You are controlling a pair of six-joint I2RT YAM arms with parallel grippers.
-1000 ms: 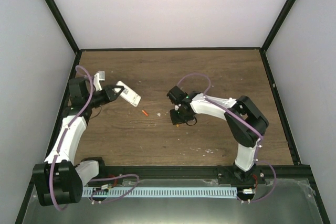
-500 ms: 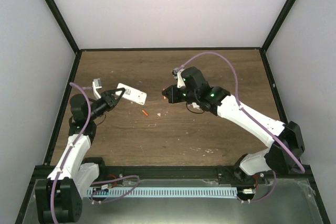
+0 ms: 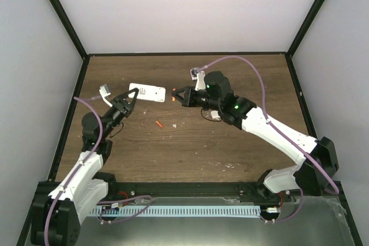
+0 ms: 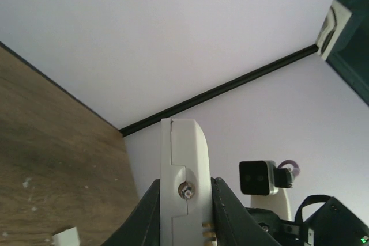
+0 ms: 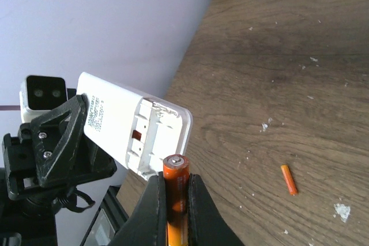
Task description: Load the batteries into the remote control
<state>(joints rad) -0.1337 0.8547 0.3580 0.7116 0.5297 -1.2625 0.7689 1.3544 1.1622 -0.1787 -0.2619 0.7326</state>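
Apparently nothing loaded yet: left gripper (image 3: pixel 131 96) clamped the remote control (image 3: pixel 147 91), right gripper (image 5: pixel 173 195) pinched one battery (image 5: pixel 174 172) near its open bay; second battery (image 3: pixel 158 124) lay on the table (image 3: pixel 242 79)

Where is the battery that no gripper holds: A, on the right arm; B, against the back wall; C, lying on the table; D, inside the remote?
C: the loose battery lies on the table, apart from the held battery in the right gripper.
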